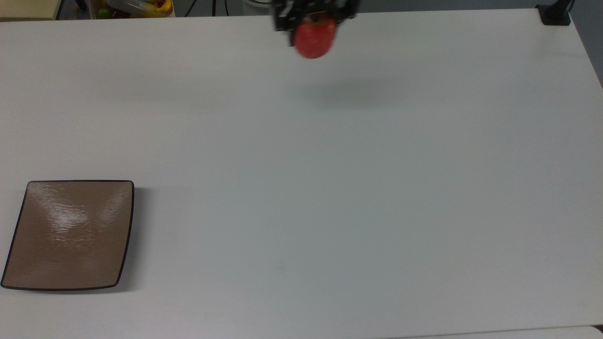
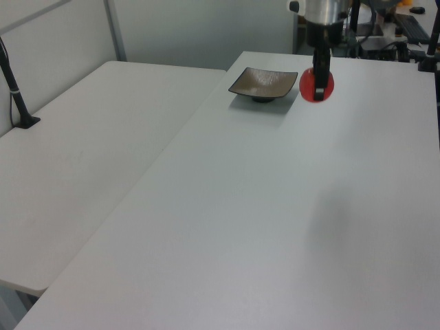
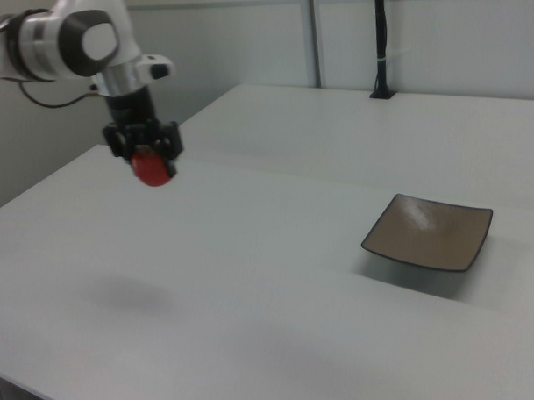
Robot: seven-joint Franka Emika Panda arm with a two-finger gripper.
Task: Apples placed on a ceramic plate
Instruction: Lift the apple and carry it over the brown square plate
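— Gripper (image 1: 314,21) state, top view?
— Black fingers clamped on the small round red apple (image 1: 315,38), held above the white desk (image 1: 330,188) by its far edge. The square glossy tan-brown ceramic plate (image 1: 70,234) sits bare at the near left corner.
— Left view?
— Apple (image 2: 317,85) aloft, near the plate (image 2: 263,83).
— Right view?
— Gripper (image 3: 148,156) grips the apple (image 3: 152,170), well apart from the plate (image 3: 431,232).
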